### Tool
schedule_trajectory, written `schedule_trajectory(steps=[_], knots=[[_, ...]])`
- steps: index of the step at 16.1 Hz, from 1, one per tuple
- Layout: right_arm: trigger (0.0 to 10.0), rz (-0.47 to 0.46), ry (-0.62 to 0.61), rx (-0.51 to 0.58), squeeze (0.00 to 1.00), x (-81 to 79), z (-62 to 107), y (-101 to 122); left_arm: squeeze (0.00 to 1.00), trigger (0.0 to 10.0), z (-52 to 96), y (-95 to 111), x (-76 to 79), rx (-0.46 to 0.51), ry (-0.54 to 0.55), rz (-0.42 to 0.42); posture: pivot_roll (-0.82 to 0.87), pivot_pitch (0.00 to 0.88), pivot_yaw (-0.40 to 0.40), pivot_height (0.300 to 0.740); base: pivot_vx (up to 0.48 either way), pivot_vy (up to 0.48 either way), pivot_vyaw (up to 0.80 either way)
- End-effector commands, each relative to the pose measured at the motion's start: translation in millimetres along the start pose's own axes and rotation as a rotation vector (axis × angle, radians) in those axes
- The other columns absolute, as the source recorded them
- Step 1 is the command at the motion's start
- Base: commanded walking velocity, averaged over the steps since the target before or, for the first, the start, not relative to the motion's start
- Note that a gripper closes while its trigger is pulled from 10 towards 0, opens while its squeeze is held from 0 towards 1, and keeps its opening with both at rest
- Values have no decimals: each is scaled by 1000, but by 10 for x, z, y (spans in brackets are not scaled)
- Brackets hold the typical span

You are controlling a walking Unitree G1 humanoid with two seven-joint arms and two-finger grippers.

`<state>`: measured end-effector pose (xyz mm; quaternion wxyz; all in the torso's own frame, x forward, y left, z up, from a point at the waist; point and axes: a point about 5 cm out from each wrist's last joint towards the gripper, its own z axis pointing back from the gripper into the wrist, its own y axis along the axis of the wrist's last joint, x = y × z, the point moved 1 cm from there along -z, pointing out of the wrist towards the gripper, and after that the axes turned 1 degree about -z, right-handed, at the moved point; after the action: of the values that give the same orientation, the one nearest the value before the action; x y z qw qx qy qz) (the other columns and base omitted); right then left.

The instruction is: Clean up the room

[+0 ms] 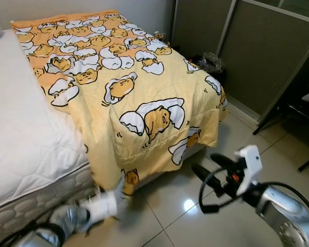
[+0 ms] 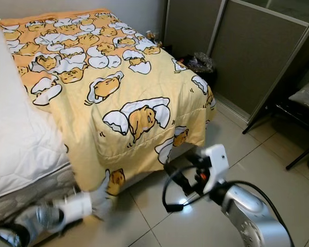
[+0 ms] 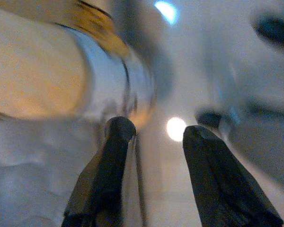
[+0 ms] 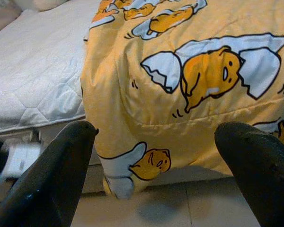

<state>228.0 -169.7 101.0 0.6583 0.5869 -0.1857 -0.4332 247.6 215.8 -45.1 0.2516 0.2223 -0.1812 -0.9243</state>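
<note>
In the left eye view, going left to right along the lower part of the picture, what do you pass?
Mattress → left gripper at the hanging corner of the yellow blanket → right gripper, open, over the tiled floor → chair legs.

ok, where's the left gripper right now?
Low on the robot's left, the left gripper is at the yellow blanket's hanging corner, beside the mattress edge.

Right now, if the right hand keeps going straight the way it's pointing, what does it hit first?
Most likely the yellow blanket where it hangs over the foot of the bed. The right hand, fingers spread wide, points squarely at that hanging cloth, with nothing visible between. How far off it is can't be judged.
</note>
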Motion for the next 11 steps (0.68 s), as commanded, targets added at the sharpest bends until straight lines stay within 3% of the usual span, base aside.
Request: schedule_trajectory(steps=[1, 2, 3, 4, 5, 7, 8, 9, 11], knots=[[10000, 13, -23, 11, 0, 38, -29, 16, 1000, 10000, 64, 121, -327, 77, 180, 196, -152, 0, -4, 740, 0, 0, 0], [10000, 21, -40, 29, 4, 62, -72, 41, 1000, 10000, 155, 165, -599, 143, 332, 416, -151, 0, -4, 740, 0, 0, 0], [10000, 28, -64, 43, 4, 89, -94, 63, 1000, 10000, 186, 186, -675, 185, 381, 508, -149, 0, -3, 740, 0, 0, 0], [10000, 44, -94, 65, 4, 123, -120, 96, 435, 10000, 209, 188, -717, 255, 435, 670, -148, 0, -1, 740, 0, 0, 0], [10000, 64, -129, 85, 0, 156, -151, 121, 0, 10000, 266, 657, -965, 457, 476, 750, -150, 0, 4, 740, 0, 0, 0], [10000, 58, -169, 114, 0, 193, -186, 143, 0, 10000, 389, 1246, -1183, 639, 524, 743, -149, 0, 6, 740, 0, 0, 0], [10000, 55, -179, 123, 0, 199, -201, 146, 349, 10000, 371, 1245, -1169, 644, 543, 816, -153, 0, 10, 740, 0, 0, 0], [10000, 62, -197, 130, 0, 209, -213, 150, 1000, 10000, 381, 1243, -1176, 666, 557, 855, -155, 0, 13, 740, 0, 0, 0], [10000, 75, -237, 139, 0, 242, -240, 155, 1000, 10000, 419, 1231, -1212, 693, 601, 883, -155, 0, 15, 740, 0, 0, 0]])
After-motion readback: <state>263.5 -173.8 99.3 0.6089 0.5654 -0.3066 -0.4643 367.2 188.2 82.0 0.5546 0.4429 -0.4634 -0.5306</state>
